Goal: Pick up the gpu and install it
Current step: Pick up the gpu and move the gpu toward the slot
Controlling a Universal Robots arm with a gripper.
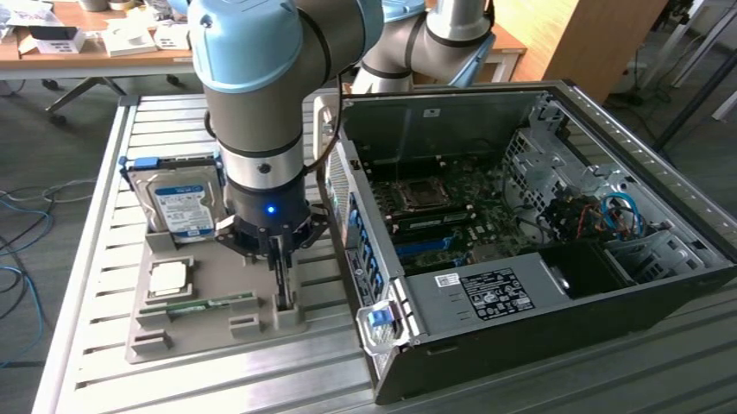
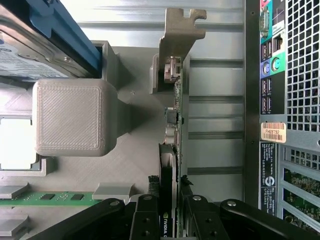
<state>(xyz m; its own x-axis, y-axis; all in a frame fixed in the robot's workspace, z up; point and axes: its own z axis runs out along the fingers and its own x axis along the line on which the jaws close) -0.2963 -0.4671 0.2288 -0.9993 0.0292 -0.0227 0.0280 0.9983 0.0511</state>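
Gpu (image 2: 175, 120) stood on edge in a slot of the grey holder (image 1: 173, 336), its metal bracket (image 2: 181, 30) at the end away from the tool (image 2: 171, 212). I saw the tool pinching the card between its black fingers (image 2: 147, 212). A hard drive (image 1: 179, 203) stood in the same holder. The open computer case (image 1: 484, 345) sat just beside the holder on the table (image 1: 103, 198).
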